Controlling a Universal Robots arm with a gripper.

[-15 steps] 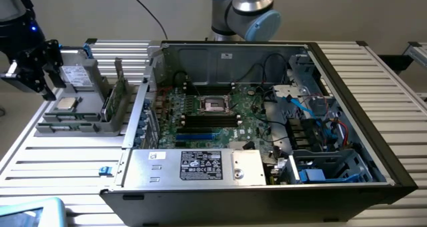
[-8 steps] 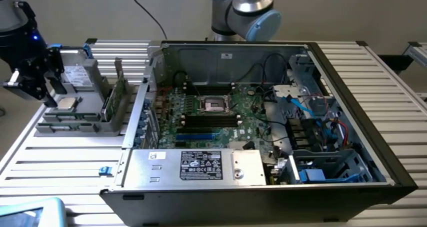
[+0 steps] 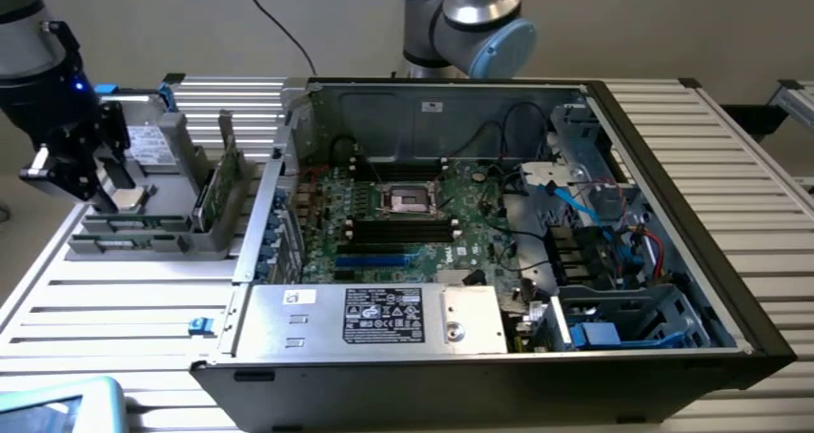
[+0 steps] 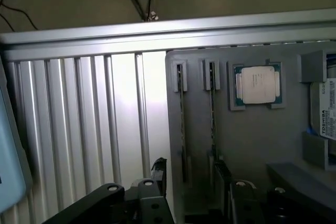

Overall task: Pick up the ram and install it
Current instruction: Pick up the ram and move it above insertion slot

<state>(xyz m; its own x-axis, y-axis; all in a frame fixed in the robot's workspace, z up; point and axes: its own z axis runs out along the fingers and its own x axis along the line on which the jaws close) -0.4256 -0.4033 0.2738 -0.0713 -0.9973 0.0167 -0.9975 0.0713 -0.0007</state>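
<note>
Two ram sticks stand on edge in slots of a grey holder [image 4: 252, 145]. The first ram [image 4: 181, 124] is nearest the holder's rim and the second ram [image 4: 212, 114] is beside it. In the exterior view they show as thin green strips [image 3: 128, 225] along the holder's front. My gripper [image 4: 189, 177] hovers above that end of the holder, open, with one black finger [image 4: 156, 170] on each side of the sticks and nothing held. In the exterior view the gripper [image 3: 109, 193] hangs over the holder [image 3: 140, 242] at the table's left.
A square silver processor [image 4: 257, 85] and a labelled drive [image 4: 325, 116] sit in the same holder. The open computer case [image 3: 509, 357] is at the exterior view's right, with black memory slots [image 3: 400, 228] on its motherboard. An upright green card [image 3: 227, 180] stands in the holder, on the side nearest the case.
</note>
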